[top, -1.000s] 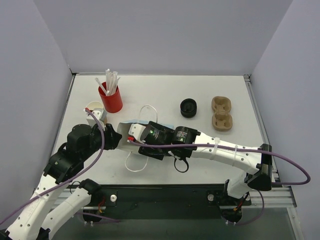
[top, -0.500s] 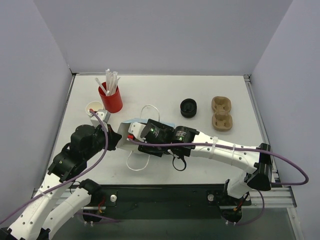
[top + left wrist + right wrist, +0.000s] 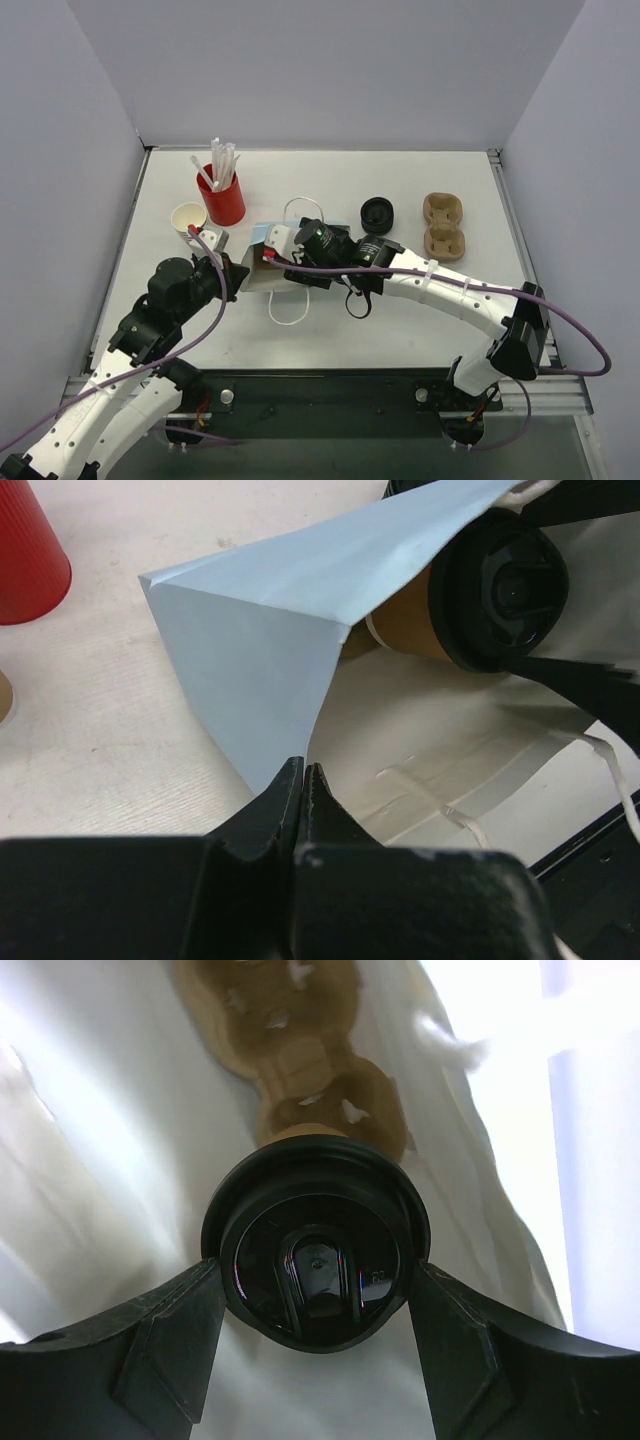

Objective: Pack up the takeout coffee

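On the desk (image 3: 420, 180), a pale blue paper bag (image 3: 250, 630) is being pinched at its rim by the closed left claw (image 3: 303, 780). Just inside the bag's mouth, the coffee cup (image 3: 495, 580) is being gripped sideways, on both sides, by the right claw (image 3: 315, 1280).

Tan-brown takeout coffee (image 3: 470, 595), black lid (image 3: 315, 1255); pale-blue bag (image 3: 250, 630); red cup (image 3: 222, 198)

The left pincer (image 3: 303, 780) pinches the pale blue bag's (image 3: 260, 630) edge; the lidded coffee cup (image 3: 500, 590) lies sideways in its mouth.
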`<state>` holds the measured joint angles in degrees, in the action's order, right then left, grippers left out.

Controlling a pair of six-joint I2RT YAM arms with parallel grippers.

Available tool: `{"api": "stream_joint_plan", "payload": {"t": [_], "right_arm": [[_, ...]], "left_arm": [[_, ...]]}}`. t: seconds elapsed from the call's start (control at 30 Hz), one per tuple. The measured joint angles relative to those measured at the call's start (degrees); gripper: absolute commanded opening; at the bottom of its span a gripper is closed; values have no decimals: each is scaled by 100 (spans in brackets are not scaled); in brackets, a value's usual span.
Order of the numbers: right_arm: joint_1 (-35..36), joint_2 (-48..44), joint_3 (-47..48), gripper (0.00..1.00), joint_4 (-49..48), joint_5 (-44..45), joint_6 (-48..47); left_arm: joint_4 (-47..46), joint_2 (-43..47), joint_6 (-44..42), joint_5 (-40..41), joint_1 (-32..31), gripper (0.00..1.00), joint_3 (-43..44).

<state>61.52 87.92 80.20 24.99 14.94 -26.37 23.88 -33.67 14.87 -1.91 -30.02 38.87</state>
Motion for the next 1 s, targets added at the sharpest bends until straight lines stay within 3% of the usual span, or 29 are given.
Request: {"api": "stream_joint_plan", "payload": {"t": [0.5, 1.0], "right_arm": [[-94, 0, -997, 39, -1110, -560, -1832], [-527, 435, -988, 38, -1467, -544, -2413]], "left_arm": [[-46, 210, 258, -28, 0, 0, -210], [-52, 223, 446, -44, 0, 0, -245]]}}
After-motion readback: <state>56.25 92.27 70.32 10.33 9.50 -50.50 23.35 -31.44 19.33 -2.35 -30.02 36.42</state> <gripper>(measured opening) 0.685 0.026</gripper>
